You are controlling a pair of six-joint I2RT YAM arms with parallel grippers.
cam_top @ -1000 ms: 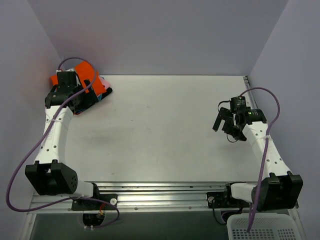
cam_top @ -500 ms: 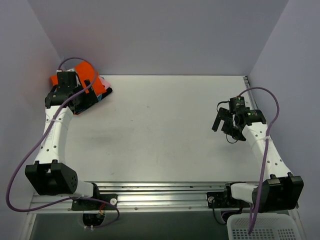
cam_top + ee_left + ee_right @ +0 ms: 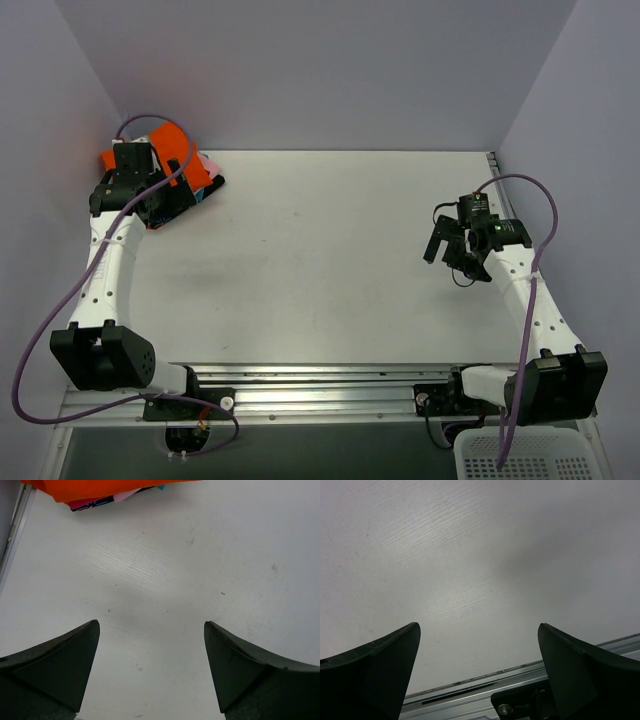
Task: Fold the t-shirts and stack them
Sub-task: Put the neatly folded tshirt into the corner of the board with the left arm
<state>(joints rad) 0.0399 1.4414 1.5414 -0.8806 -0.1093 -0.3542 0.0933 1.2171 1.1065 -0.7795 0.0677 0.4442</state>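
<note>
1. The white tabletop (image 3: 320, 260) takes up most of the top view, and its broad middle is the likely working area for folding.
2. The t-shirts (image 3: 180, 160) sit as one pile in the far left corner, close to the wall. That spot probably keeps finished pieces out of the working area.
3. The orange t-shirt (image 3: 100, 487) is the top layer of the pile. It looks folded, so the stacking seems far along or finished.
4. The left tool (image 3: 151, 625) hangs above bare tabletop just near of the pile. Its fingers are spread wide with nothing between them. It looks like a post-release pose, though that is only a judgement.
5. The right tool (image 3: 479, 626) hovers over the right side, well apart from the pile. Its fingers are also apart and empty, and it is probably parked there to leave the left arm room.
6. The lower t-shirts (image 3: 107, 499) show only as thin strips of magenta, pale pink and teal under the orange one. Their edges are uneven.
</note>
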